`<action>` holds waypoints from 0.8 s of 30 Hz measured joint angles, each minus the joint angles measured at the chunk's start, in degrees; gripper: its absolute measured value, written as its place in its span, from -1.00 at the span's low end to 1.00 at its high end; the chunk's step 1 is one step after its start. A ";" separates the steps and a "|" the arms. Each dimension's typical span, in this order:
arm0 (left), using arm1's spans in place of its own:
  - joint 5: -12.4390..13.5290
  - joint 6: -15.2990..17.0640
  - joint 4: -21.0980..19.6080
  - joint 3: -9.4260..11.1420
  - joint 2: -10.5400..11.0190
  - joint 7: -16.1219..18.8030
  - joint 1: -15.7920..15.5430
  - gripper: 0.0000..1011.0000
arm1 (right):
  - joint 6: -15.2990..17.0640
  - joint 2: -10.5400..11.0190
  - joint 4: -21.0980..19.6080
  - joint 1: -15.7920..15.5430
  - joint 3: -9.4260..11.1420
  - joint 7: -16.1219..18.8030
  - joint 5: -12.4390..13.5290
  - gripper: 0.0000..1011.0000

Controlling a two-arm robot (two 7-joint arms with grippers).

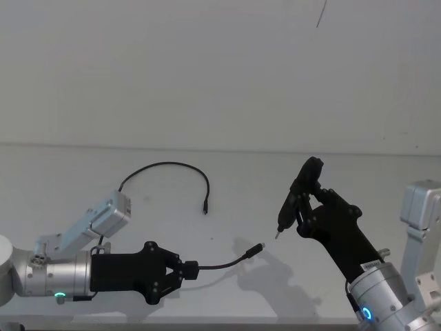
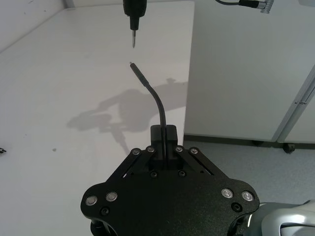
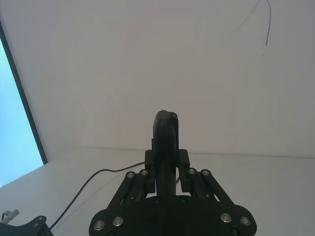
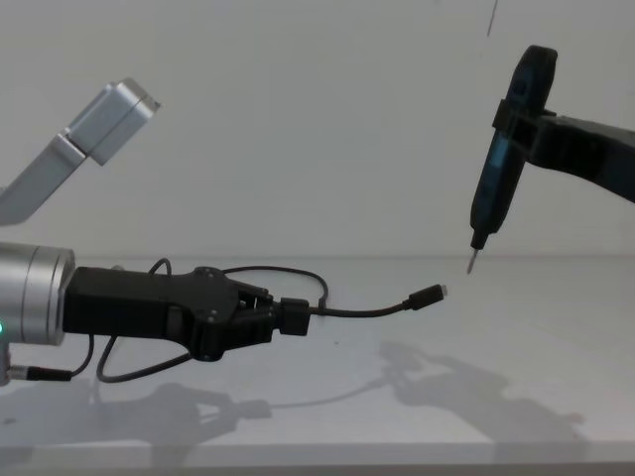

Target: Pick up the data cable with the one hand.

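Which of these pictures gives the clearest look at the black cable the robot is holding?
The head view: the data cable shows from the left tool, which clamps it, round to its loose end on the table. The chest view shows the held end from the side, the left wrist view just that tip, the right wrist view a short stretch.

Table (image 1: 358,200): white, matte, flat.
Wall (image 1: 207,69): plain white, behind table.
Floor (image 2: 275,172): grey, beside table edge.

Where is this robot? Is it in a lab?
Probably a robot test lab. A bare white table stands against a blank white wall. The left gripper holds a data cable; the right gripper holds a pen-like tool.
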 joint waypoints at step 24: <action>0.00 0.00 0.00 0.00 0.00 0.01 0.00 -0.91 | 0.27 0.07 0.38 -1.18 -0.21 2.26 2.74 -0.47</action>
